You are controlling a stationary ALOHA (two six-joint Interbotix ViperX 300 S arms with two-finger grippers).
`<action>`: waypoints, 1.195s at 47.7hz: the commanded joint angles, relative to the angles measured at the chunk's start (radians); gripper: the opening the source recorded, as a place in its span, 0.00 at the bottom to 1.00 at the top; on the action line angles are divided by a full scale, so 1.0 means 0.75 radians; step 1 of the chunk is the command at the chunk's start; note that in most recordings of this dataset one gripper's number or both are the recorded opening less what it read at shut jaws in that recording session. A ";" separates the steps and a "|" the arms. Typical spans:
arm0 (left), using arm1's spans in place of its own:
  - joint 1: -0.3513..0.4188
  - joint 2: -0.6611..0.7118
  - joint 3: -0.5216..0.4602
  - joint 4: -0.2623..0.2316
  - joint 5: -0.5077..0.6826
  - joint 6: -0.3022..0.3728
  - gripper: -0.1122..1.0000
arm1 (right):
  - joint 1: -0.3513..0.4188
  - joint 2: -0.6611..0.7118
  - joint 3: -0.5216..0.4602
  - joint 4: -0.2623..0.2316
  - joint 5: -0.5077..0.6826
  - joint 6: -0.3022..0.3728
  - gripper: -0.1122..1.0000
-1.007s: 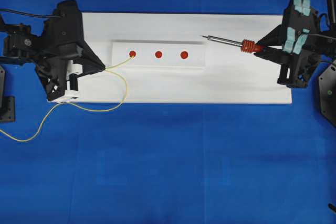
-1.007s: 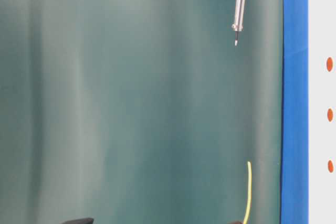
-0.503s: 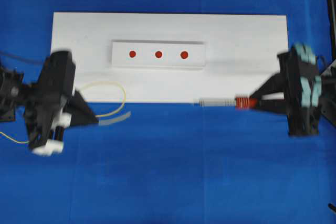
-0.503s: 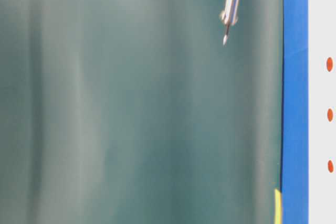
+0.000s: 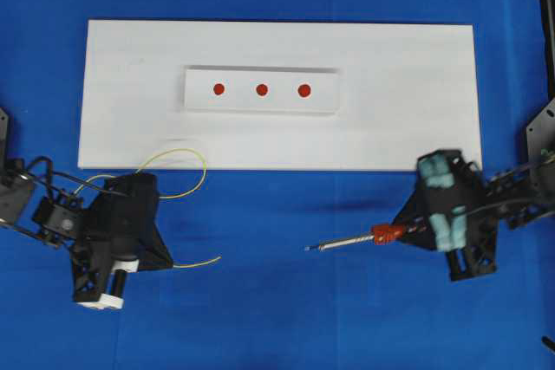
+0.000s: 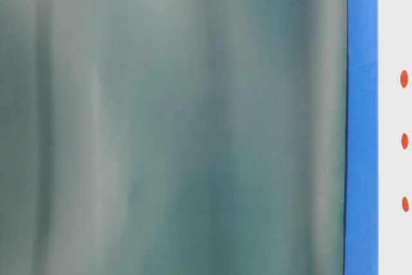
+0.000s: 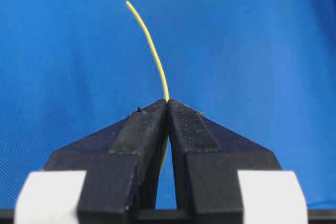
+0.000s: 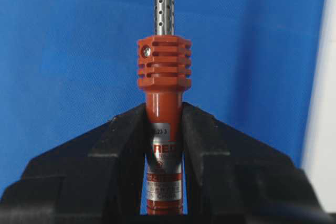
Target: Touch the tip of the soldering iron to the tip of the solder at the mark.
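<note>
While off the board (image 5: 277, 136) | left claw (image 7: 167, 102) pinches solder (image 7: 152, 51) (tip free) | right claw (image 8: 164, 109) grips soldering iron (image 8: 164, 72)

We see two black angular arms with thin black cables, the left pincer (image 5: 166, 259) white-blocked, the right pincer (image 5: 401, 233) padded in pale teal.

A blue cloth (image 5: 277, 318) carries a white board (image 5: 408, 101) (apparently flat).

We saw the board (image 5: 416, 127) lying toward the far side of the table, the raised block (image 5: 260, 101) on its middle. Nearer us, off the board, the solder (image 5: 184, 162) sat left and the soldering iron (image 5: 355, 240) right, tips well apart.
</note>
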 commanded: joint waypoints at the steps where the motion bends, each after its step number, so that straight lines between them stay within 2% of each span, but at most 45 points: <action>1: -0.004 0.055 -0.027 0.000 -0.029 0.000 0.11 | 0.012 0.063 -0.043 0.002 -0.059 0.000 0.16; 16: 0.008 0.123 -0.031 -0.002 -0.022 0.010 0.11 | 0.016 0.219 -0.055 0.008 -0.141 0.002 0.15; 26: 0.006 0.125 -0.039 0.000 0.000 0.002 0.13 | 0.027 0.256 -0.067 0.065 -0.141 0.004 0.16; 29: 0.008 0.125 -0.043 0.000 0.006 0.000 0.21 | 0.029 0.256 -0.067 0.078 -0.141 0.004 0.16; 33: 0.008 0.125 -0.051 -0.002 0.008 0.000 0.43 | 0.031 0.256 -0.072 0.098 -0.141 0.004 0.17; 35: 0.008 0.121 -0.057 -0.002 0.012 0.000 0.56 | 0.029 0.256 -0.072 0.100 -0.141 0.004 0.21; 39: 0.006 0.102 -0.074 -0.002 0.037 0.004 0.77 | 0.033 0.247 -0.084 0.100 -0.129 0.002 0.40; 41: 0.004 0.078 -0.090 0.000 0.074 0.012 0.79 | 0.033 0.233 -0.090 0.100 -0.108 -0.004 0.52; 44: 0.004 0.033 -0.117 0.000 0.141 0.018 0.75 | 0.033 0.188 -0.108 0.094 -0.043 -0.012 0.71; 47: 0.006 -0.018 -0.143 0.004 0.235 0.027 0.72 | 0.031 0.127 -0.131 0.082 0.039 -0.016 0.85; 49: 0.008 -0.063 -0.168 0.004 0.321 0.035 0.71 | 0.029 0.084 -0.149 0.067 0.098 -0.016 0.86; 53: 0.016 -0.139 -0.200 0.004 0.450 0.057 0.71 | 0.027 -0.018 -0.192 0.020 0.227 -0.016 0.81; 57: 0.037 -0.213 -0.225 0.004 0.558 0.090 0.70 | 0.018 -0.137 -0.241 -0.055 0.366 -0.018 0.78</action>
